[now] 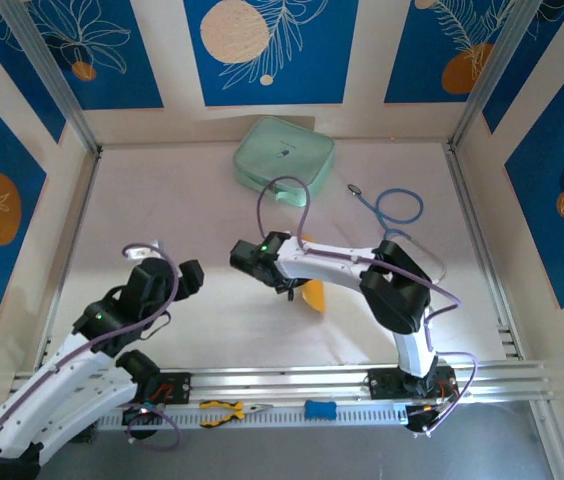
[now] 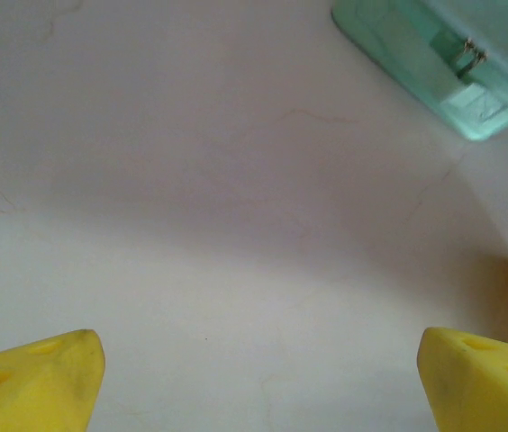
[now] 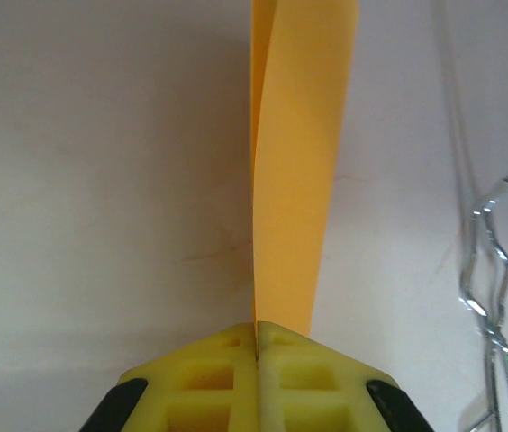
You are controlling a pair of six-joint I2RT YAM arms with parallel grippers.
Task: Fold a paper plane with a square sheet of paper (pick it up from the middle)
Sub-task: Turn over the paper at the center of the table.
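Right wrist: paper [image 3: 301, 180] in right tool [image 3: 257, 340]

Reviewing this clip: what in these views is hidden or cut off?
1. Paper: top view, mostly hidden under the right arm; its folds cannot be judged.
2. Paper, right wrist view: pinched in the right hand, far end cut off by the top edge.
3. Green case: left wrist view, cut off by the upper right corner.

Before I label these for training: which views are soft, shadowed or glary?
Top view: sharp, with a pale sheen on the table. Left wrist view: soft overall, the open left gripper and green case blurred, with a broad shadow across the table. Right wrist view: the paper is crisp, and the right gripper shut on it is slightly soft.
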